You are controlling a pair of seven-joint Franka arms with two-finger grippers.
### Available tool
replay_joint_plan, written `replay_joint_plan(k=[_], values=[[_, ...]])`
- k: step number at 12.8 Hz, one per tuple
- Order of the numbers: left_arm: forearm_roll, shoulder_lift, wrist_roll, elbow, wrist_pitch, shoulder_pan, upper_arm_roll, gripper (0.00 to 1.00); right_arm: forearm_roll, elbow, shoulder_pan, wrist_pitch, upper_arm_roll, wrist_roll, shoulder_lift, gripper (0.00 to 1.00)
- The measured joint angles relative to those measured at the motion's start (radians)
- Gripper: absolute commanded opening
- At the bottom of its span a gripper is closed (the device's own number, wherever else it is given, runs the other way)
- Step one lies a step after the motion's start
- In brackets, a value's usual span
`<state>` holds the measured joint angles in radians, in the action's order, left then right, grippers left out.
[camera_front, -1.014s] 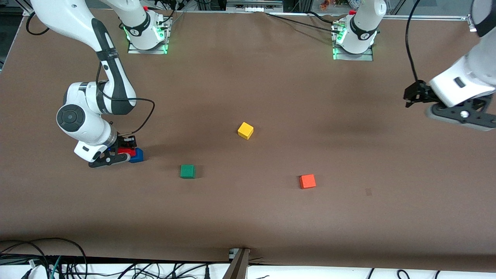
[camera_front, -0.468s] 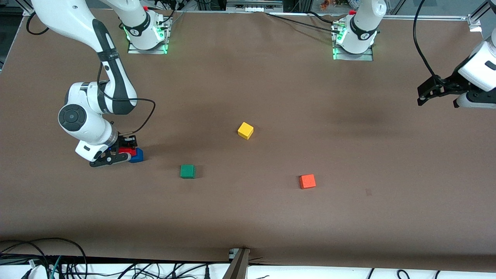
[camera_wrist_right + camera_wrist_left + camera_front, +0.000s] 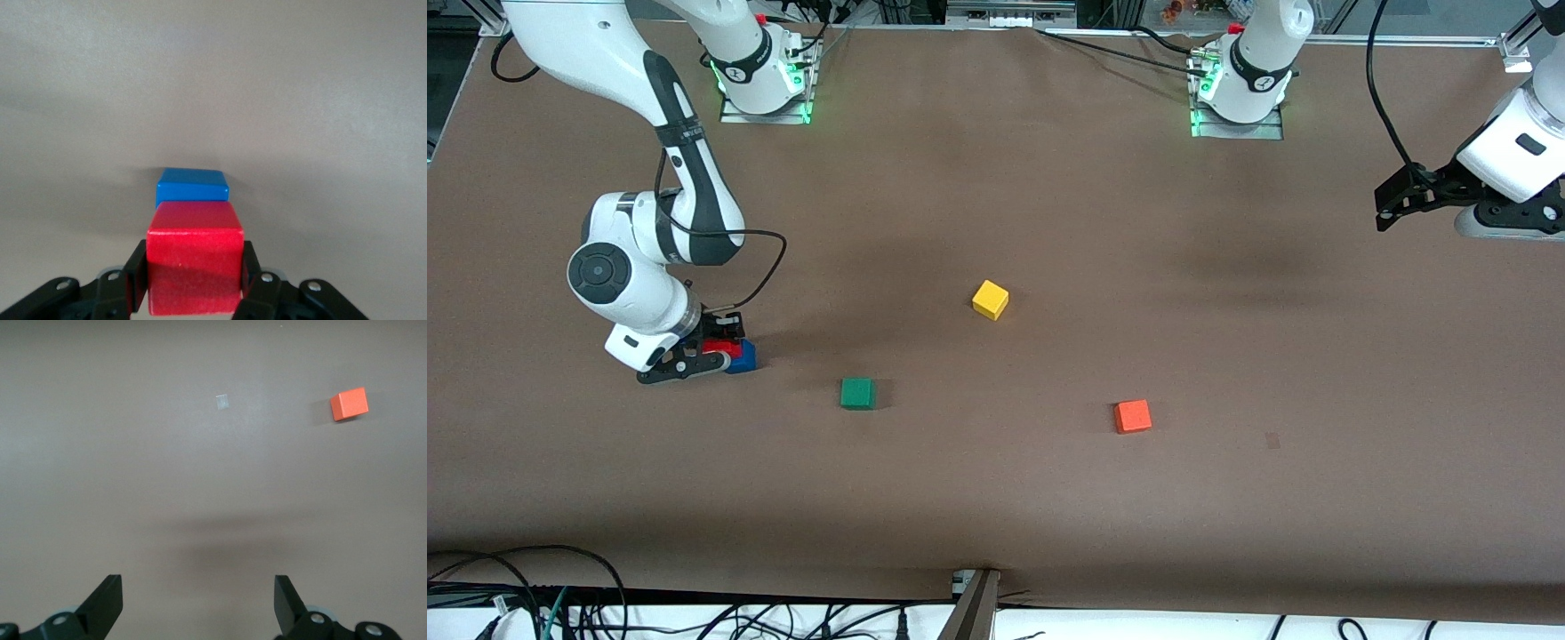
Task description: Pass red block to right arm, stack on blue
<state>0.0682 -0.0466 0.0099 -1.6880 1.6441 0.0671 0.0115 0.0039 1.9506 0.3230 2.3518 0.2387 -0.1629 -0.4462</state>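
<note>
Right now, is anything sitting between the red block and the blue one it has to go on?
Nothing visible. The right gripper is shut on the red block, held right at the blue block with no other cube between them. The green cube lies well off toward the table's middle. The left gripper waits open, away.

The red block (image 3: 193, 257) is sitting level between the jaws of the right gripper (image 3: 713, 351), just above the blue block (image 3: 193, 185). The blue block is lying flat on the counter (image 3: 996, 498) near the right arm's end.
</note>
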Motion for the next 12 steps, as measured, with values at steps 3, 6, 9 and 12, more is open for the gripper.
replay_joint_plan(k=[3,6,9,12], values=[[0.000,0.000,-0.002,0.001,-0.002,-0.001,0.000,1.00,0.000,-0.004,0.000,0.002,0.000,0.000,0.000,1.00],[0.000,0.001,-0.004,0.005,-0.004,0.001,-0.003,1.00,0.000,-0.029,0.000,-0.036,0.000,0.000,0.029,1.00],[0.000,0.002,-0.016,0.006,-0.007,0.004,-0.016,1.00,0.000,-0.112,0.000,-0.226,0.003,0.000,0.075,1.00],[0.000,0.003,-0.022,0.007,-0.009,0.005,-0.024,1.00,0.000,-0.224,-0.001,-0.438,0.019,-0.002,0.105,1.00]])
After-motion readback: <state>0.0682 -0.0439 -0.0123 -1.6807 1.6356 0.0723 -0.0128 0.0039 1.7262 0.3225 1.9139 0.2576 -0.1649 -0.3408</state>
